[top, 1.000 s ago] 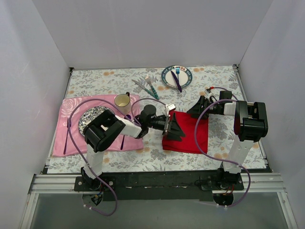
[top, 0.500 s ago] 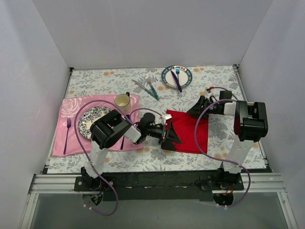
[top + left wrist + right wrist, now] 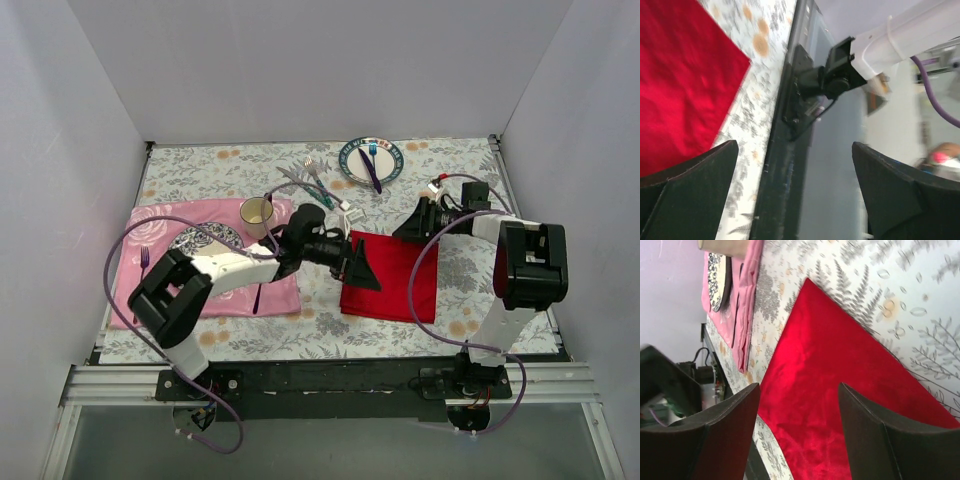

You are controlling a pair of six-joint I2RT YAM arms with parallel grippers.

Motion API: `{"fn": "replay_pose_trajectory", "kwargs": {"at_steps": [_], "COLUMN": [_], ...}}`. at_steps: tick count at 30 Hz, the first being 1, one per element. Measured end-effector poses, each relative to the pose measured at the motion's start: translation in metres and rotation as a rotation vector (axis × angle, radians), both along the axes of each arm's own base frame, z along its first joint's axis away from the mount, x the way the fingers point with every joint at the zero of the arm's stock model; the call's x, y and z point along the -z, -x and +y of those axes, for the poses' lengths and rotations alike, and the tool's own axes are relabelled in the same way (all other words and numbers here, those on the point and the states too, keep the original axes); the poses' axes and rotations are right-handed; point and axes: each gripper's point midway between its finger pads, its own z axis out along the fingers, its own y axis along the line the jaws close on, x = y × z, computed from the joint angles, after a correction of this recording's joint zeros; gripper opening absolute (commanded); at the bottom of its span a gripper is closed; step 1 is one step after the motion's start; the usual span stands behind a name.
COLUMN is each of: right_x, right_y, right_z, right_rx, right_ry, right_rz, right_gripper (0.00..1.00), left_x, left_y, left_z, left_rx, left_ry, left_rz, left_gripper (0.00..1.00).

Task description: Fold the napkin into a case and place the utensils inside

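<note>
The left hand point(image 3: 362, 270), fingers wide apart and empty, hides the left edge of the red napkin point(image 3: 400, 285), which lies on the tabletop point(image 3: 200, 170). The right hand point(image 3: 799, 390), fingers apart and holding nothing, hovers near its far right corner. Farther back, the teal-handled utensils point(image 3: 314, 185) are too small to make out clearly

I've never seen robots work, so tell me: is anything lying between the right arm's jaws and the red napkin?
Nothing visible. The right arm's jaws face the napkin directly, with only bare red cloth showing between them.
</note>
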Motion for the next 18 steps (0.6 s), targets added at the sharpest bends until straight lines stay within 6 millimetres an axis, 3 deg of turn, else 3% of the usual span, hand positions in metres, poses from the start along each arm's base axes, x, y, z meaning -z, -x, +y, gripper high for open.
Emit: {"fn": "replay_pose_trajectory", "kwargs": {"at_steps": [2, 5, 9, 14, 15, 18], "right_x": [-0.02, -0.042, -0.042, -0.017, -0.013, -0.003], "right_y": [-0.002, -0.009, -0.014, -0.003, -0.001, 0.002], "right_z": [0.001, -0.002, -0.009, -0.019, -0.021, -0.03], "right_rx": [-0.023, -0.048, -0.067, -0.077, -0.077, -0.075], "right_ry": [0.015, 0.053, 0.127, 0.217, 0.238, 0.305], "right_rz": [-0.065, -0.167, -0.211, -0.137, -0.127, -0.11], "right_gripper": [0.69, 0.59, 0.35, 0.27, 0.22, 0.18], "left_x": [-0.026, -0.034, -0.007, 0.023, 0.028, 0.044], "left_y": [-0.012, -0.023, -0.034, -0.043, -0.045, -0.051], "left_z": [0.005, 0.02, 0.039, 0.057, 0.059, 0.065], "left_rx": [-0.017, -0.043, -0.038, 0.026, 0.05, 0.141], "left_ry": [0.013, -0.03, -0.159, -0.274, -0.287, -0.311], "left_rz": [-0.195, -0.389, -0.525, -0.68, -0.722, -0.849], "left_gripper": [0.98, 0.96, 0.84, 0.6, 0.51, 0.43]}}
